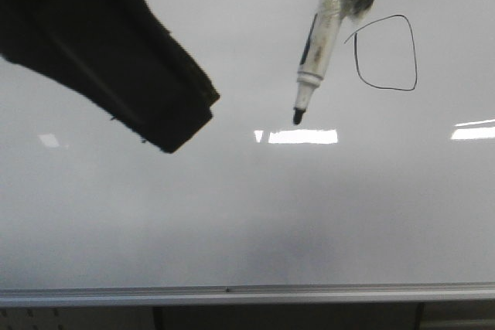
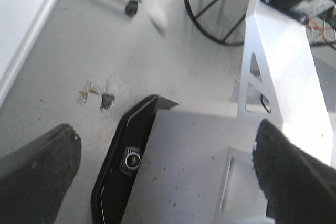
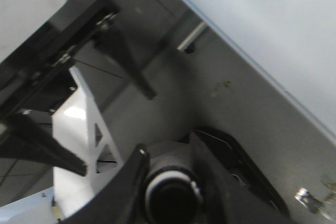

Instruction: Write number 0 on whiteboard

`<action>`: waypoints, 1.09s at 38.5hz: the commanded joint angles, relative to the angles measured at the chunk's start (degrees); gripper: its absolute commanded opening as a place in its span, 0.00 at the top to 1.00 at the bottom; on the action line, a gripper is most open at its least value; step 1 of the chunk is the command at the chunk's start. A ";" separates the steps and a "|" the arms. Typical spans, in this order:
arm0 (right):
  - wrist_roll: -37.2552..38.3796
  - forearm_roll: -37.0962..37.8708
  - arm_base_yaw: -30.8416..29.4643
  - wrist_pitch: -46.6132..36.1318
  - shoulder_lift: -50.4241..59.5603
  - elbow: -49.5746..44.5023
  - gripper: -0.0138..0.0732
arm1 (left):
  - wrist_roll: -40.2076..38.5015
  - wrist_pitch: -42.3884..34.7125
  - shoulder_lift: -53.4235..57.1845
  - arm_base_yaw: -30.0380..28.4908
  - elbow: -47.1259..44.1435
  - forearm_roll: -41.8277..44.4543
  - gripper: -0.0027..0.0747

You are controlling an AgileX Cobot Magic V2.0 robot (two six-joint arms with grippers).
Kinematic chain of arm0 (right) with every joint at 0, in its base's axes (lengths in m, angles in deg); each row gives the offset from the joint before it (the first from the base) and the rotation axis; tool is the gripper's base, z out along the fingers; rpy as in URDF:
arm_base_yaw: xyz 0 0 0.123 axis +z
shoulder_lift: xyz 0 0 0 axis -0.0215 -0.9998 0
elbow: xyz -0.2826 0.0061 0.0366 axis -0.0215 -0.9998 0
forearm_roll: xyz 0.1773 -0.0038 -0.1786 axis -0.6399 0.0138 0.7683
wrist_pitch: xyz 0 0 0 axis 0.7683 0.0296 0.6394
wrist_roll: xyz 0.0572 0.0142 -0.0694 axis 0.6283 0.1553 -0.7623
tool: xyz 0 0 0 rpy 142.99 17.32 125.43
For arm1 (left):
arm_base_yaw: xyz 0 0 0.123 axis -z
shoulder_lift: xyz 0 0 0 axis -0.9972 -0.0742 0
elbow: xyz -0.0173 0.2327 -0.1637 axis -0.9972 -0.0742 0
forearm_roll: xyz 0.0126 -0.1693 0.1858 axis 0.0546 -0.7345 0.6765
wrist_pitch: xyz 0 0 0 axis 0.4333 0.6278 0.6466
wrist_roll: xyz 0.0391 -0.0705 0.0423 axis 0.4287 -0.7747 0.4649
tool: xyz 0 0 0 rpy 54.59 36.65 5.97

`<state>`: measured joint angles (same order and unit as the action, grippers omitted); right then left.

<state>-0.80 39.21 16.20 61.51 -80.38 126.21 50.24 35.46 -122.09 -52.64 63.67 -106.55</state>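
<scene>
The whiteboard fills the front view, with its silver frame strip along the near edge. The number 0 is a thin black closed loop at the upper right with a short tail at its upper left. A white marker hangs tilted, its black tip down and left of the loop; I cannot tell whether it touches the board. My right gripper is shut on the marker, seen end-on. My left gripper is open and empty; it shows as a black shape at the upper left.
Bright light reflections lie on the board. The wrist views show the grey floor, a white frame, a black camera bar and the board's edge.
</scene>
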 commanded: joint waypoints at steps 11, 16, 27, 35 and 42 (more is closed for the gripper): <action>-11.45 -20.57 0.08 3.43 2.74 -6.22 0.91 | 4.38 0.02 1.82 0.34 1.86 -11.04 0.14; -11.79 -21.06 0.08 3.08 2.74 -6.22 0.91 | 4.51 0.83 1.82 0.34 1.86 -12.48 0.14; -11.89 -21.48 0.08 3.08 2.74 -6.22 0.91 | 5.06 1.07 1.82 0.34 1.86 -14.00 0.42; -12.42 -21.48 0.08 3.08 2.74 -6.22 0.91 | 5.29 1.07 1.82 0.34 1.86 -14.00 0.87; -12.86 -21.48 0.08 2.94 2.74 -6.22 0.89 | 5.87 1.83 1.82 0.34 1.86 -13.90 0.99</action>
<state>-12.67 22.20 16.20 59.97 -79.50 118.79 55.16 36.02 -122.09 -52.64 63.67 -116.69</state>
